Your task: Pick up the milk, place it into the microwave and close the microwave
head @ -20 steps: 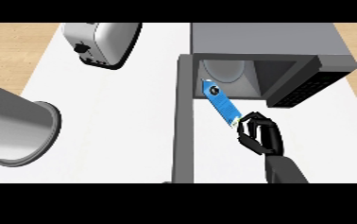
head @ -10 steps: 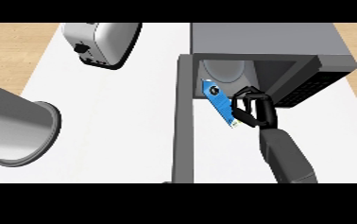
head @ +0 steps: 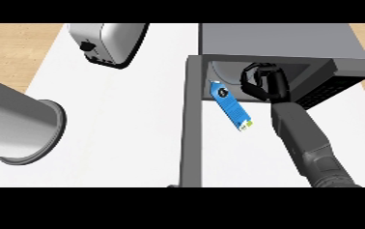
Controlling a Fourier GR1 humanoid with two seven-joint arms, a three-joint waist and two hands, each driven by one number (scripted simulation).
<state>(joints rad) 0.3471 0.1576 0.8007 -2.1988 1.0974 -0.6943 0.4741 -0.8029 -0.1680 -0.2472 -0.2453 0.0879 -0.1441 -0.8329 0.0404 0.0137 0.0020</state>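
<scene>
The milk is a slim blue carton with a white end. It lies tilted at the mouth of the grey microwave, its top just inside the cavity and its lower end sticking out over the sill. My right hand is inside the cavity, just right of the carton's top, with its fingers curled. The carton does not show between them. The microwave's door stands open, seen edge-on as a long grey bar running toward me. My left hand shows nowhere.
A silver toaster stands at the back left of the white counter. A large metal pot sits at the left edge. The microwave's dark control panel is right of my forearm.
My right hand has moved up from the carton's lower end, along it, into the microwave cavity. The carton has stayed in place at the opening and now lies left of the hand.
</scene>
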